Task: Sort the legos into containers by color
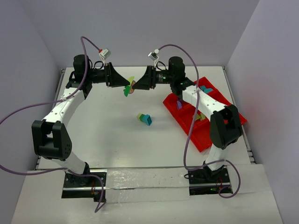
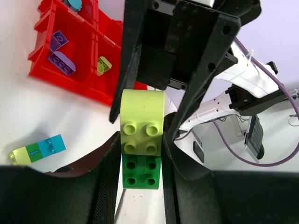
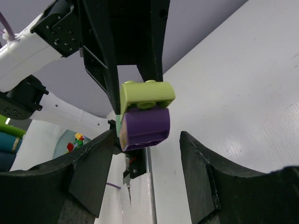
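Left pincer [image 2: 140, 154]: narrow and clamped. Your two pads press the sides of a dark green brick [image 2: 141, 171]. A lime brick [image 2: 141, 119] is snapped onto it and sticks out past your fingertips.

From the opposite wrist you see a purple brick [image 3: 144, 128] joined to the same lime piece. All three make one short stack, held in the air.

Right pincer [image 3: 147, 140]: about half open and facing the left one, tip to tip. Its fingers straddle the purple end of the stack. There is a clear gap on one side. On the other side the finger stands very close, and you cannot tell whether it touches. It grips nothing.

Below the two pincers, toward the arm bases, a loose stack [image 1: 145, 119] of lime, green and cyan bricks lies on its side on the white table [image 1: 107, 135].

Off to the right pincer's side, partly under that arm, sits the red tray [image 1: 205, 137]. One compartment holds purple bricks [image 2: 60, 60]. The neighbouring one holds a pale lime piece [image 2: 103, 65].
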You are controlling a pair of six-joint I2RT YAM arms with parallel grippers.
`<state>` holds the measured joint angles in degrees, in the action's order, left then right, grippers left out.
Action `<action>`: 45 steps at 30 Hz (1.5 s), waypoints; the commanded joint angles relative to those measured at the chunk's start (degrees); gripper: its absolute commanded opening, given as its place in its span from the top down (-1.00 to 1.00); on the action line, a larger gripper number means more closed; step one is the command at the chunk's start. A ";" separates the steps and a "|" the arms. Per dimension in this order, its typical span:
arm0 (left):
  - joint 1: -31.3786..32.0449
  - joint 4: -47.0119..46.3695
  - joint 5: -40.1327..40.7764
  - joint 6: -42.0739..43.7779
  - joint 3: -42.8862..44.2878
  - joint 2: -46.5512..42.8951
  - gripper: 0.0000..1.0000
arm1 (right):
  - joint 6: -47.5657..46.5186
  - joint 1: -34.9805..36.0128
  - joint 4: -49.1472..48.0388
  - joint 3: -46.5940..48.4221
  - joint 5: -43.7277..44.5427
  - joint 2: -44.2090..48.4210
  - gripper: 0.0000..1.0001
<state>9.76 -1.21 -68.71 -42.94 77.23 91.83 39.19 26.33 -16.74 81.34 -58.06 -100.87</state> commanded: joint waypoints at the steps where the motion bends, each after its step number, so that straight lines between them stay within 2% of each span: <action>1: 0.17 -3.79 -2.30 -0.39 1.17 -2.27 0.99 | 1.59 0.04 -4.70 2.42 -1.61 -0.47 -0.31; 5: 0.26 -3.79 -2.57 -0.39 1.17 -2.27 1.00 | 3.67 0.04 -7.21 1.74 -2.44 -0.85 -0.25; 12: 0.70 -3.71 -2.35 -0.30 0.78 -2.24 1.00 | 11.98 0.10 -18.53 -0.25 -5.02 -2.05 0.02; 15: 0.76 -3.88 -1.92 -0.39 0.49 -2.27 1.00 | 12.33 0.22 -19.06 -0.87 -5.39 -2.02 0.32; 22: 0.79 -3.25 -1.14 0.60 0.39 -1.27 1.00 | 10.57 -0.21 -17.37 -3.07 -4.97 -1.84 0.68; 34: 1.25 -2.04 -0.92 4.53 -1.36 6.18 1.00 | 9.26 -2.11 -17.45 -3.69 -4.23 -9.30 0.77; 45: 1.32 -4.47 -0.52 3.94 -2.82 10.18 1.00 | 9.35 -3.21 -17.66 -4.44 -3.34 -14.65 0.87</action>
<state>10.27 -2.48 -67.54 -39.41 74.32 101.39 49.65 23.74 -32.23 77.35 -62.09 -115.31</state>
